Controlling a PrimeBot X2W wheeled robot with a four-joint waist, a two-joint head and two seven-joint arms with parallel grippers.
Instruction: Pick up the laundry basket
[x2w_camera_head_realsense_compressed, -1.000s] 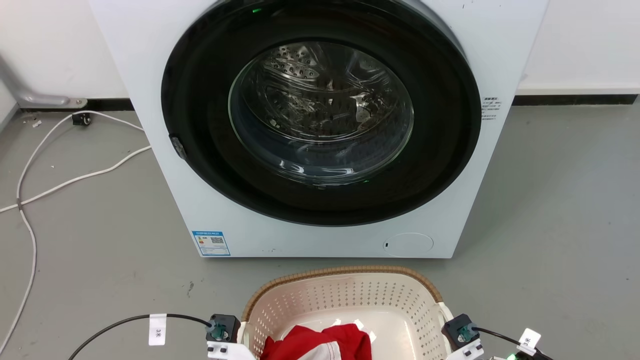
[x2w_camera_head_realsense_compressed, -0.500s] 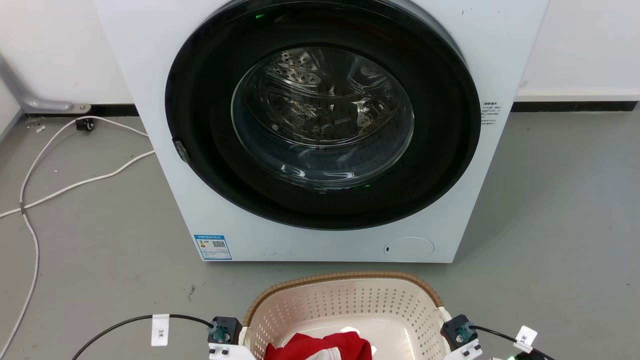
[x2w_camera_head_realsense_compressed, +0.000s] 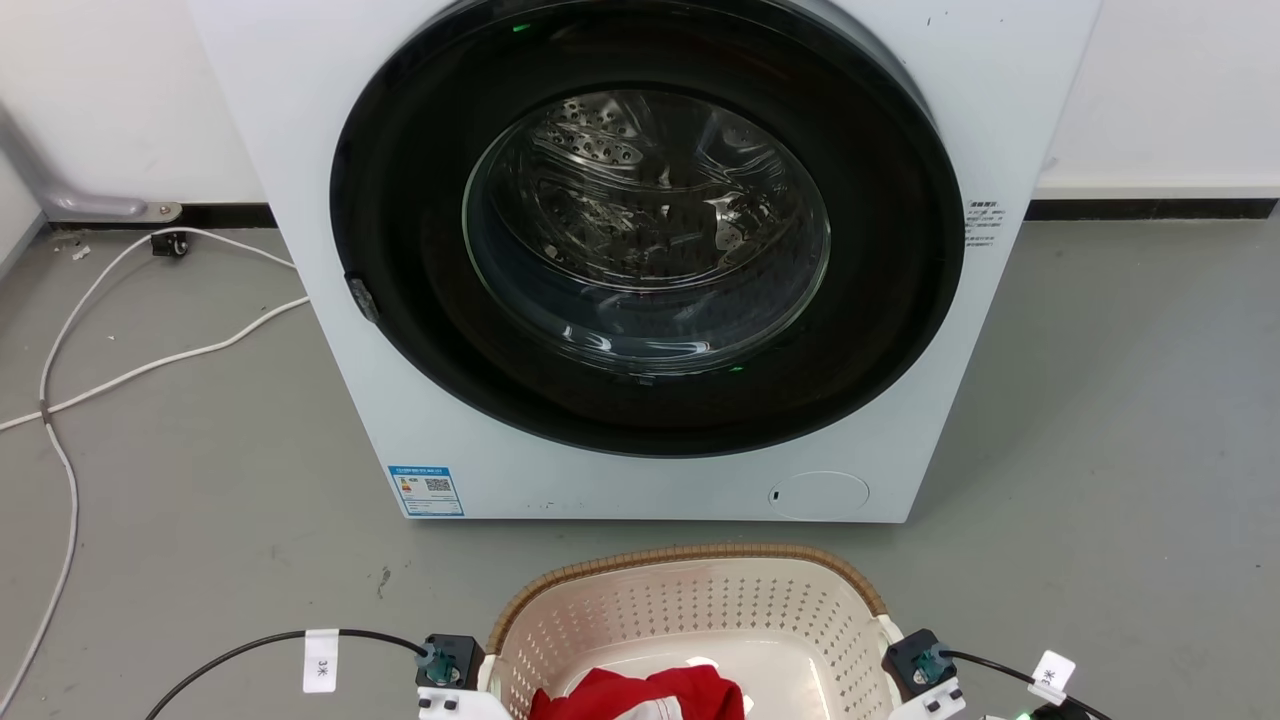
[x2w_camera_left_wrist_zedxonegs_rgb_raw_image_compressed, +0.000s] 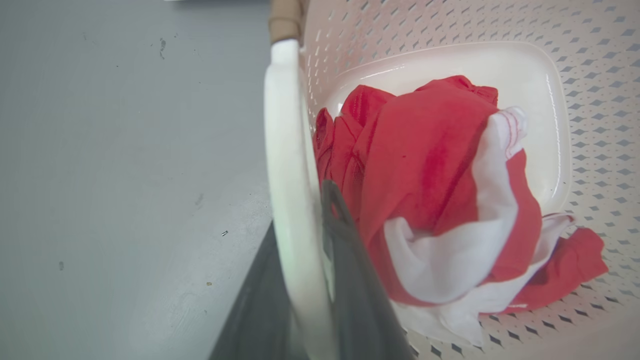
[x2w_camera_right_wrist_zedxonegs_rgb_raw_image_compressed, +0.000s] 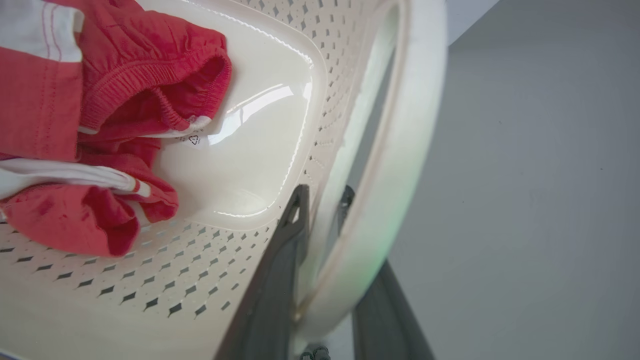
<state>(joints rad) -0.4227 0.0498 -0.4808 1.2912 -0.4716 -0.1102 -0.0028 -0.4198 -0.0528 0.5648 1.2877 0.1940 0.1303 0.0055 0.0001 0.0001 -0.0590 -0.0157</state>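
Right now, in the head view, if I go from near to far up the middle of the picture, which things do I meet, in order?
red and white garment → laundry basket, its far wall and brown rim → strip of grey floor → washing machine, white front → its round dark door with glass window

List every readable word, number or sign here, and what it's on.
"3米": white tag on the left cable.
White tag on the right cable: too small to read.
Blue sticker and side label on the washing machine: too small.
Care tag on the red garment in the laundry basket: triangle symbol, rest blurred.
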